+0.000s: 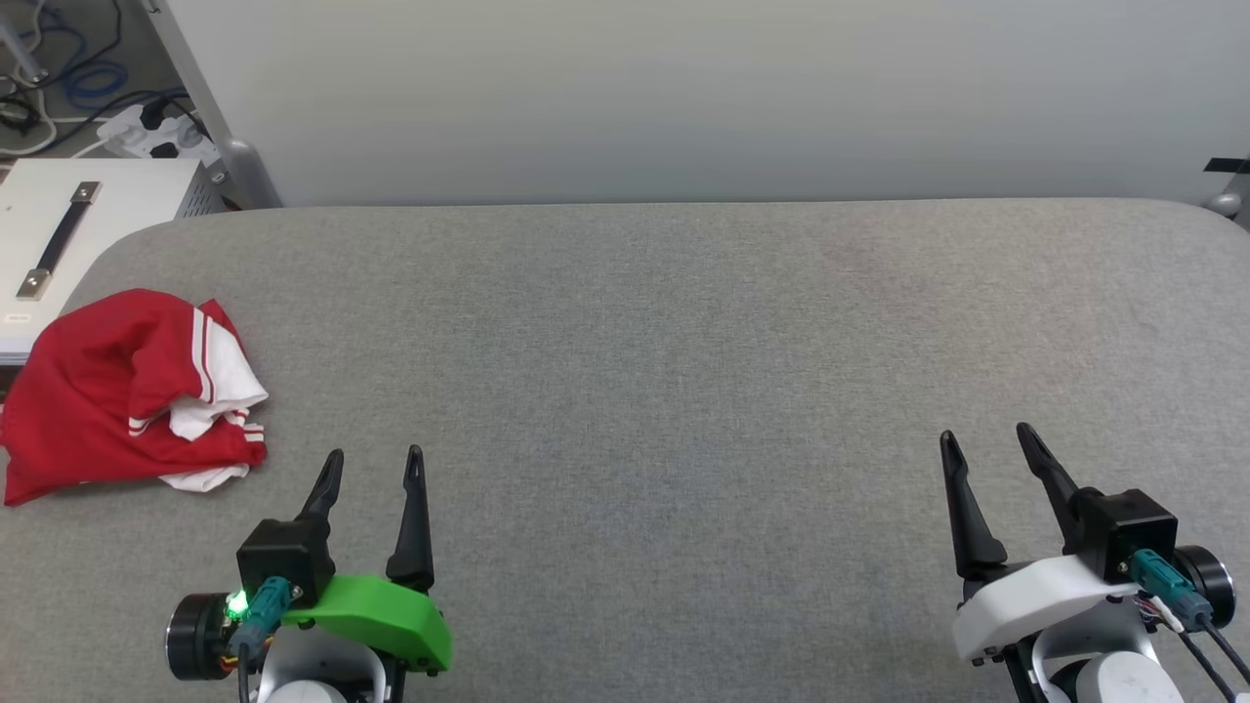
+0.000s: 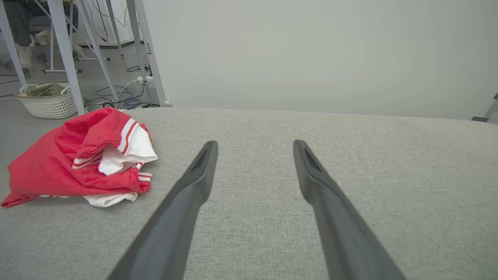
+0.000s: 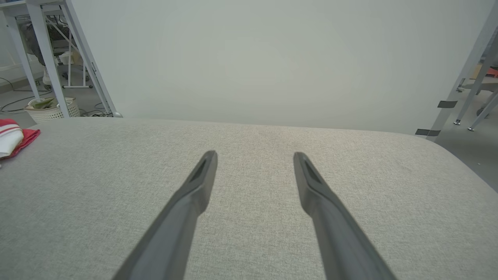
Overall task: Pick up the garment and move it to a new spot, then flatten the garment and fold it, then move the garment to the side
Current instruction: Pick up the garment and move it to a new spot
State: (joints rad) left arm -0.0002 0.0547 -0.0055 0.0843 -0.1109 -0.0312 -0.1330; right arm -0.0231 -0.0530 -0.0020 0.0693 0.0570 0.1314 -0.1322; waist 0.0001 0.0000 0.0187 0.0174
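garment (image 1: 117, 391) bunched left of left fingers (image 1: 414, 508), apart | left fingers and right fingers (image 1: 962, 498) spread, empty

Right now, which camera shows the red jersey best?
The left wrist view: the garment lies close and large, white sleeve and striped trim clear. The head view shows it smaller, at its left edge; the right wrist view catches a corner.

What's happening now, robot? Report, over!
Left hand open, empty. Right hand open, empty. Red jersey crumpled at the table's left edge, untouched. Nothing between it and left hand.
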